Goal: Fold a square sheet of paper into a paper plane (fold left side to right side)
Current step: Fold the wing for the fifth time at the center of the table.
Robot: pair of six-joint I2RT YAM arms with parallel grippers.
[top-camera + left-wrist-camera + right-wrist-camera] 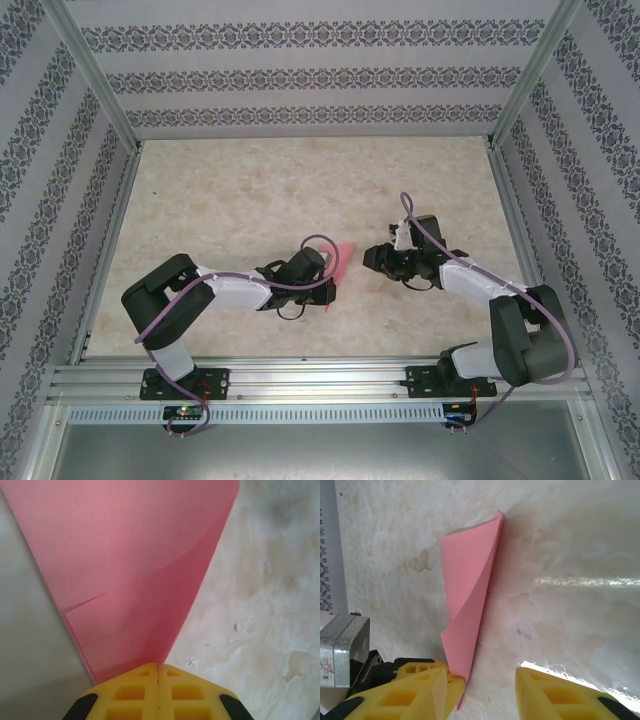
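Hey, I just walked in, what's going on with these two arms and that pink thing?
They're working a pink paper toward a paper plane. The left gripper is shut on one end of the paper, which is folded over into a narrow, pointed shape above the table. The right gripper is open beside the paper's near tip, not clamping it.

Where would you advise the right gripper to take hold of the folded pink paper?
Probably the free wide end of the folded pink paper, approached from the right: the left gripper pinches its narrow end, and the open right gripper faces its layered edge.
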